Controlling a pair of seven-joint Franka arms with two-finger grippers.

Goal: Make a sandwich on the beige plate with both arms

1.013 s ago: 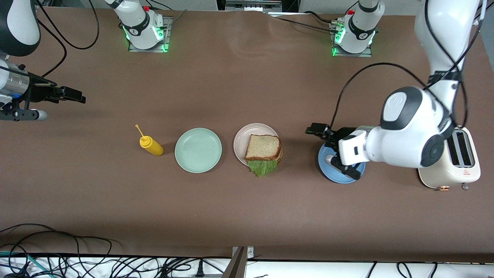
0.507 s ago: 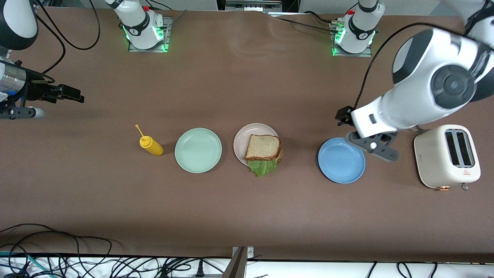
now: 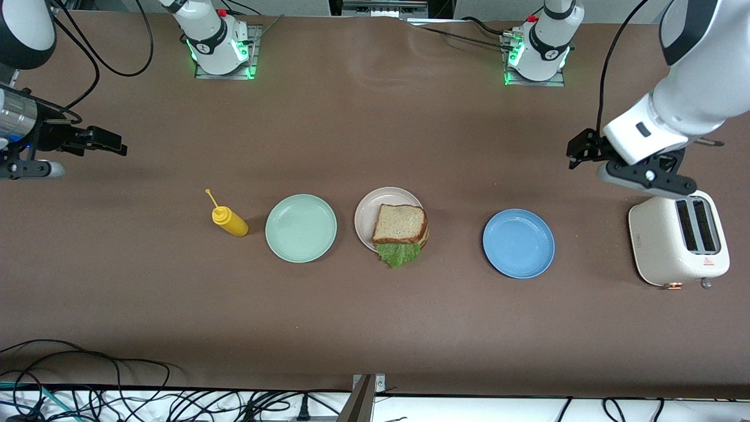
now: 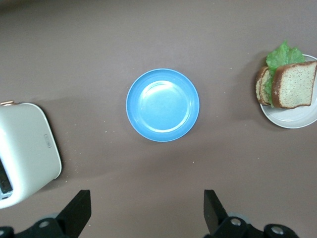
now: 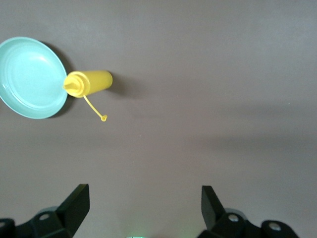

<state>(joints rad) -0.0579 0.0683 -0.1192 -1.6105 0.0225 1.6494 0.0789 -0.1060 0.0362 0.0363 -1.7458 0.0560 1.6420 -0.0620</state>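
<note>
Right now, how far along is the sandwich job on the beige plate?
It looks finished. The sandwich sits assembled on the beige plate, lettuce poking out toward the front camera. Nothing is in hand: the left gripper is open and empty above the table near the toaster, and the right gripper is open and empty at its own end. The blue plate and mint green plate are bare. Nothing visible remains.
</note>
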